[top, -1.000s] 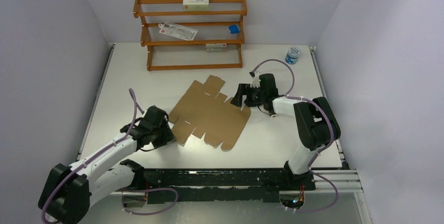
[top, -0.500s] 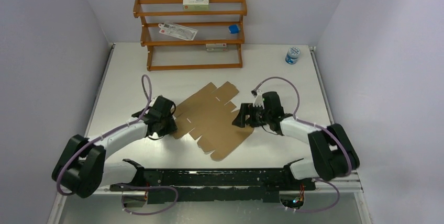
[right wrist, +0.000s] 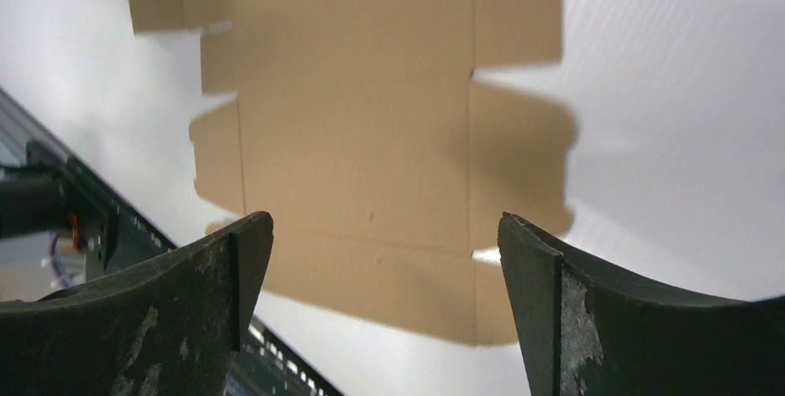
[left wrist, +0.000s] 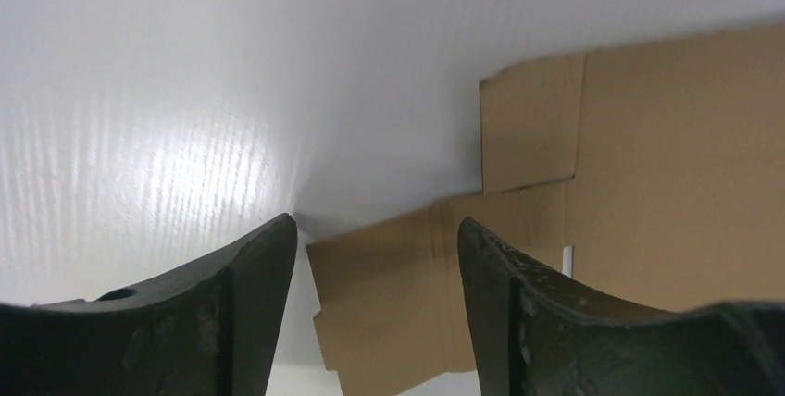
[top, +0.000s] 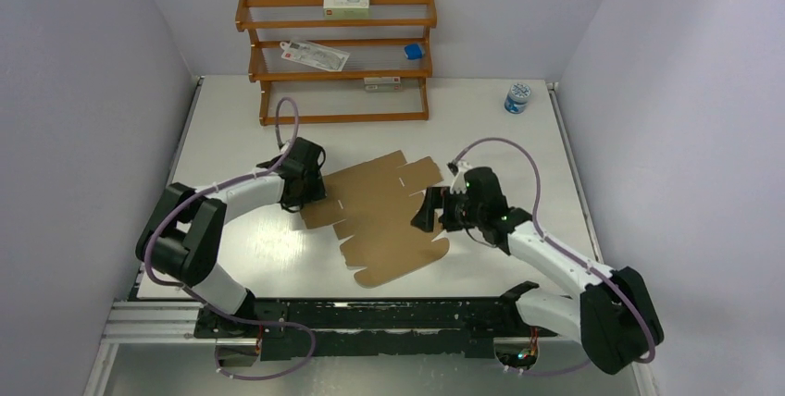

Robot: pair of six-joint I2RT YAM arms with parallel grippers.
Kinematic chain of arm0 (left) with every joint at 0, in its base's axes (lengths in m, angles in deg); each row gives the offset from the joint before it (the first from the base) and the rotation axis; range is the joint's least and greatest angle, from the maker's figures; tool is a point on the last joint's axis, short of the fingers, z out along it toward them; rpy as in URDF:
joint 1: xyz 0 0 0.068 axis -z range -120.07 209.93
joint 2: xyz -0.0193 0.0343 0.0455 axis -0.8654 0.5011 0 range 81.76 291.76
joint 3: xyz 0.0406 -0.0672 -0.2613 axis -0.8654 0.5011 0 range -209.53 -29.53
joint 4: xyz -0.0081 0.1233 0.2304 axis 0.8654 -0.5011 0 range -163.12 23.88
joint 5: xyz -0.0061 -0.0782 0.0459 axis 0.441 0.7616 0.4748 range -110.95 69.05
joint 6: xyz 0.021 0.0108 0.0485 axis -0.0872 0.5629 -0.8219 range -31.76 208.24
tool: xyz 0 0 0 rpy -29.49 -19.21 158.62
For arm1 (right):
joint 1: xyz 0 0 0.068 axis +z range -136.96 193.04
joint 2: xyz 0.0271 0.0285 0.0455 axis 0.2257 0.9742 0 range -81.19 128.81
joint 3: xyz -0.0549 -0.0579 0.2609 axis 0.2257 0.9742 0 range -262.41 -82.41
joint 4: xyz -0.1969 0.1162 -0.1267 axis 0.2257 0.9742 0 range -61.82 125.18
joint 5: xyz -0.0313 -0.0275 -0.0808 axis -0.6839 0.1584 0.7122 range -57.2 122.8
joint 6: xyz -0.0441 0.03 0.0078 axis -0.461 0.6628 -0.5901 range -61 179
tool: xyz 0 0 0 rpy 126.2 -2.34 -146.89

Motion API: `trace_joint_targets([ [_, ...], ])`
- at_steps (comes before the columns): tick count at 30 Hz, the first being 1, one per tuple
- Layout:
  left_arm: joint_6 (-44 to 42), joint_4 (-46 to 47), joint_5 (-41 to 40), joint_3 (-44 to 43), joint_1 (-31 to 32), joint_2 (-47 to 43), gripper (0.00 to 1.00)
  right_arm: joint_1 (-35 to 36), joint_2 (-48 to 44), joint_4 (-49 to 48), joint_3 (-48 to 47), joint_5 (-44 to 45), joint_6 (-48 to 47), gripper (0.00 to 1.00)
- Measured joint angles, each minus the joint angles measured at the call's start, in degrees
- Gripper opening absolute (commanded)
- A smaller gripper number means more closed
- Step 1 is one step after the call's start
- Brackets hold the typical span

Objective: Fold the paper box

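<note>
Plain flat brown paper box (top: 380,220) between left gripper (left wrist: 375,229) and right gripper (right wrist: 384,220), both jaws spread wide

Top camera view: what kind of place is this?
Probably a robotics lab test cell: a left arm and right arm bolted to a white table, plain walls boxing it in, and a wooden rack of props.

White smooth table (top: 481,109), pale lilac-grey walls (top: 83,63) closing three sides, orange-brown wooden rack (top: 342,118) against the back wall, three shelves, printed carton (top: 345,6) on the top one, black rail (top: 389,317) along the near edge, soft diffuse glare on the tabletop
</note>
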Motion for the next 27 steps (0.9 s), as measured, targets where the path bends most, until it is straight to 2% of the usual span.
trace_joint_targets([
  [9,-1.7,-0.1,-0.6,-4.1,-1.3,-0.4,0.8,-7.8,16.0,-4.5,-15.1,3.3,-5.9,0.95],
  [15,-0.9,-0.2,0.6,-1.4,-1.3,-7.3,0.82,-11.3,29.8,-10.0,-23.7,3.6,-7.3,0.92],
  [22,0.3,-0.2,4.6,7.1,-1.3,-11.7,0.82,-13.2,39.1,-12.3,-28.0,2.0,-8.1,0.87],
  [27,0.3,-0.2,6.4,8.0,-1.3,-10.1,0.81,-13.1,41.0,-13.3,-27.8,-0.5,-8.0,0.87],
])
